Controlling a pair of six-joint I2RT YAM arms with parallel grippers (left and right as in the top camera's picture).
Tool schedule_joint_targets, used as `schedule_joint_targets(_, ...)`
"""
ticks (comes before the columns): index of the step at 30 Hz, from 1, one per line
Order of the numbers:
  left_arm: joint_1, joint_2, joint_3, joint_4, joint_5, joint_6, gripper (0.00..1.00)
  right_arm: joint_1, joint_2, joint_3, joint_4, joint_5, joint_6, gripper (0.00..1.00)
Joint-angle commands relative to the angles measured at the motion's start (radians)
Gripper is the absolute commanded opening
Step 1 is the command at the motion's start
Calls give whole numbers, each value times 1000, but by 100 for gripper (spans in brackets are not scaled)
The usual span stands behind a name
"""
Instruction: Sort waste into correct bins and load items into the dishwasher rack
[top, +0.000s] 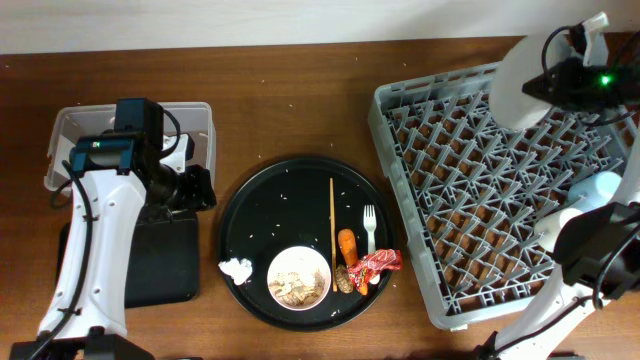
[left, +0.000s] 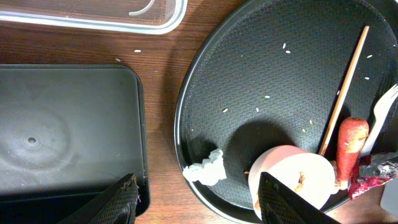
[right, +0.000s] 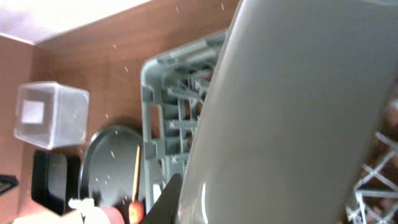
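Note:
My right gripper (top: 556, 80) is shut on the pale round plate (top: 525, 85) and holds it on edge above the far side of the grey dishwasher rack (top: 470, 190). The plate (right: 298, 112) fills about half of the right wrist view. My left gripper (left: 199, 205) is open and empty above the table, between the flat black tray (left: 62, 137) and the tissue wad (left: 208, 168). On the round black tray (top: 270, 200) lie the tissue wad (top: 236, 268), a white bowl (top: 298, 277) with rice scraps, a chopstick (top: 332, 215), a fork (top: 369, 228), a carrot piece (top: 347, 245), a brown lump (top: 343, 281) and a red wrapper (top: 378, 265).
The clear tub (top: 130, 130) stands at the back left, with the flat black tray (top: 160, 260) in front of it. A light blue cup (top: 603, 186) and a cream cup (top: 560, 225) sit at the rack's right side. Rice grains are scattered over the round tray.

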Motion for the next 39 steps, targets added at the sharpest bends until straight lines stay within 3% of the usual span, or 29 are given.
schedule_joint_targets(1, -3, -12, 10, -8, 11, -6, 62, 52, -9, 11, -33, 40, -127, 4)
schedule_joint_targets(4, -3, -12, 10, -10, 11, -6, 62, 106, -2, 10, -32, 191, -142, 4)
schedule_joint_targets(9, -3, -12, 10, -12, 11, -6, 62, 151, 34, 9, -47, 196, -143, 4)
schedule_joint_targets(22, -2, -12, 10, -11, 11, -6, 62, 165, 41, 7, -128, -43, -251, 4)
schedule_joint_targets(29, -3, -12, 10, -12, 11, -6, 62, 165, 45, -7, -97, 9, -251, 4)
schedule_joint_targets(36, -3, -12, 10, -12, 11, -6, 62, 163, 47, -180, 50, 97, -248, 5)
schedule_joint_targets(37, -3, -11, 10, -12, 11, -6, 62, 163, 47, -204, 87, 124, -233, 25)
schedule_joint_targets(39, -3, -12, 10, -15, 11, -6, 62, 163, 47, -234, 153, 237, -162, 98)
